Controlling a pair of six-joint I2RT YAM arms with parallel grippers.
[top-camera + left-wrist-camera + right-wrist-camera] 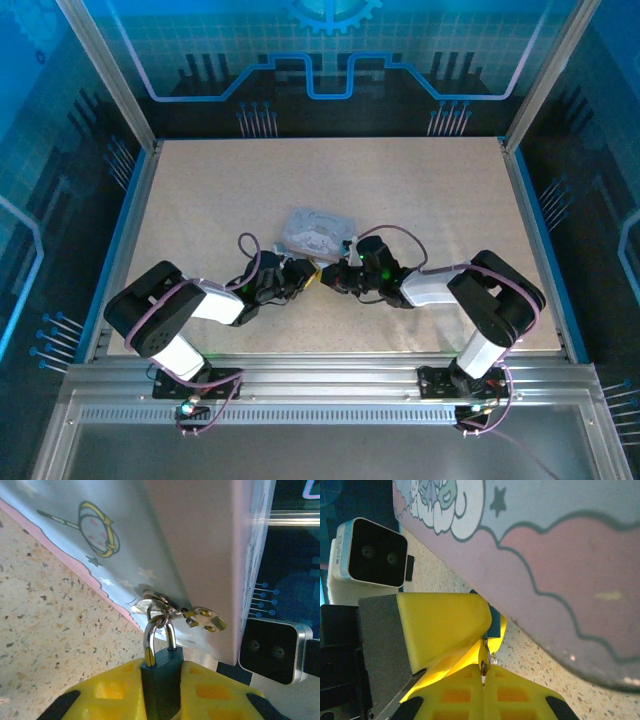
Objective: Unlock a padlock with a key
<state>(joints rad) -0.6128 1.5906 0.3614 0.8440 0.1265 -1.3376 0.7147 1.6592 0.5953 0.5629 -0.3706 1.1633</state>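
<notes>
Two-arm key insertion at the front of a tin box (318, 232), seen from above and from both wrists. From above we see the left gripper (298, 279) and the right gripper (337, 277) meeting nose to nose on the counter (200, 200), just on the near side of the box. In the left wrist view, the left jaws are closed on the dark body of the padlock (159, 682). Its silver shackle (150, 635) rises out of them and hooks through the brass hasp (205, 620) on the box front. We read the padlock's long axis as running straight out along the left gripper, from the held body towards the box. In the right wrist view, the right jaws are shut on the key (482, 661), a thin metal sliver standing out of the seam between the yellow fingers (520, 695). The key's long axis follows the right gripper and points up at the padlock body, a dark corner just above and to the right of the key tip. The two lie close together, with the key slightly off to one side. We cannot tell where the keyhole lies, nor whether the tip has entered it. We judge that the right arm, which carries the key, must line it up with the keyhole while the left arm holds the padlock steady.
</notes>
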